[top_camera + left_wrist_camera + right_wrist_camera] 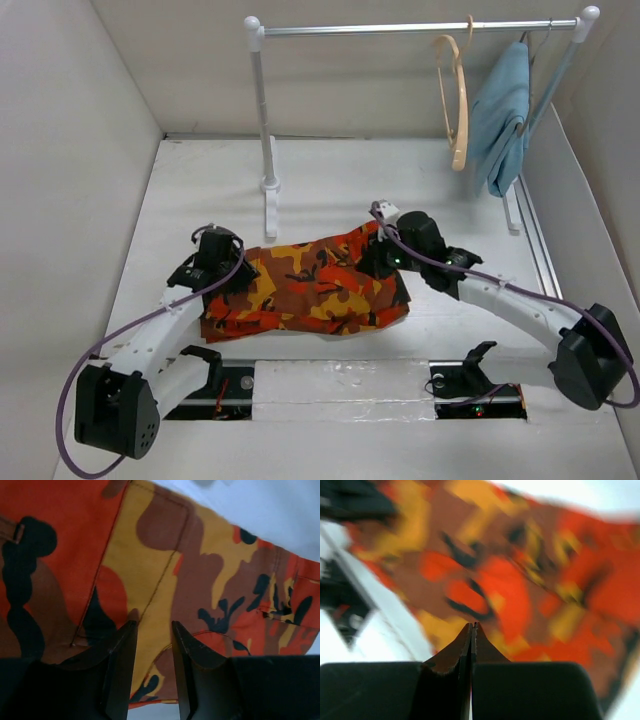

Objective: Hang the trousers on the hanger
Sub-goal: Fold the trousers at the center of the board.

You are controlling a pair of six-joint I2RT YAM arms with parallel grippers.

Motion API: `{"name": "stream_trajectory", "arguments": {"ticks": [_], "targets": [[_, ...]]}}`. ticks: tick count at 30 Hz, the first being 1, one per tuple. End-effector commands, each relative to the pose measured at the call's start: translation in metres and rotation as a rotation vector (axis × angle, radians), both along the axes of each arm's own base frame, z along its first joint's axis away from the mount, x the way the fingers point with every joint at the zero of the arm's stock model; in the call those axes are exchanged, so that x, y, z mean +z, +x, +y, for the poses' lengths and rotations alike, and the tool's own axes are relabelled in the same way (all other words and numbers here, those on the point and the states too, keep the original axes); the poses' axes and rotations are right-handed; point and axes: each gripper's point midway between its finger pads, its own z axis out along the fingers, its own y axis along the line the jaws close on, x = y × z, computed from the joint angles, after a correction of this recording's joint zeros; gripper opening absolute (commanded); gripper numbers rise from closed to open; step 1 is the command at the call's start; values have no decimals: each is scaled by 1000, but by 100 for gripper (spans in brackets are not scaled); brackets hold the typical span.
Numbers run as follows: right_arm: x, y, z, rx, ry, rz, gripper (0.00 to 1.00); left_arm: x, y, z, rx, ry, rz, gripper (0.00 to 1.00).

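The camouflage trousers [310, 285] lie folded in a flat band on the white table between my two arms. My left gripper [228, 268] hovers at their left end. In the left wrist view, the left gripper [152, 625] is open, with the printed cloth [200, 570] lying flat below the gap and nothing pinched. My right gripper [385, 255] is over the right end of the trousers. In the blurred right wrist view, the right gripper [472, 625] is shut tip to tip, with no cloth between the jaws and the trousers [520, 580] beneath. The tan wooden hanger [458, 100] hangs on the rail at the back right.
A white clothes rack [262, 110] with a metal rail [400, 28] stands at the back of the table. A light-blue cloth [500, 120] hangs on a thin dark hanger right of the wooden one. Walls close in both sides.
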Motion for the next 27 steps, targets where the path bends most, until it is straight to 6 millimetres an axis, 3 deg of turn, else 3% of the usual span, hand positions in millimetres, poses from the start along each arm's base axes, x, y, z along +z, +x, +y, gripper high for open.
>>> {"name": "stream_trajectory", "arguments": {"ticks": [1, 4, 6, 7, 11, 15, 18, 20, 21, 22, 23, 24, 25, 27], "targets": [[-58, 5, -59, -82, -132, 89, 0, 8, 11, -9, 45, -112, -51, 29], [-89, 2, -92, -142, -174, 158, 0, -20, -8, 8, 141, -70, 44, 26], [-98, -3, -103, -167, -180, 177, 0, -33, -21, 24, 203, -16, 74, 25], [-112, -10, -112, -191, -200, 205, 0, -34, -24, 27, 240, -20, 78, 24], [-139, -26, -131, -230, -206, 279, 0, -33, -26, 30, 309, -45, 72, 24], [-149, -44, -138, -211, -227, 328, 0, -34, -20, 38, 372, -32, 49, 23], [-132, -47, -140, -207, -221, 298, 0, -37, -11, 43, 406, -12, 33, 23], [-113, -46, -137, -195, -188, 264, 0, -40, -6, 44, 420, -4, 43, 24], [-94, -37, -129, -178, -150, 221, 1, -40, -1, 42, 417, -10, 38, 24], [-64, -24, -118, -151, -91, 157, 19, -42, 3, 39, 407, -15, 51, 24], [-67, -25, -116, -140, -93, 172, 19, -44, 2, 38, 405, -12, 63, 23], [-56, -18, -111, -126, -88, 149, 27, -44, 5, 37, 402, -11, 65, 23], [-30, -1, -102, -120, -82, 84, 43, -46, 6, 37, 403, -6, 73, 23], [-33, 22, -96, -109, -147, 83, 59, -46, 8, 40, 408, 14, 66, 23]]}}
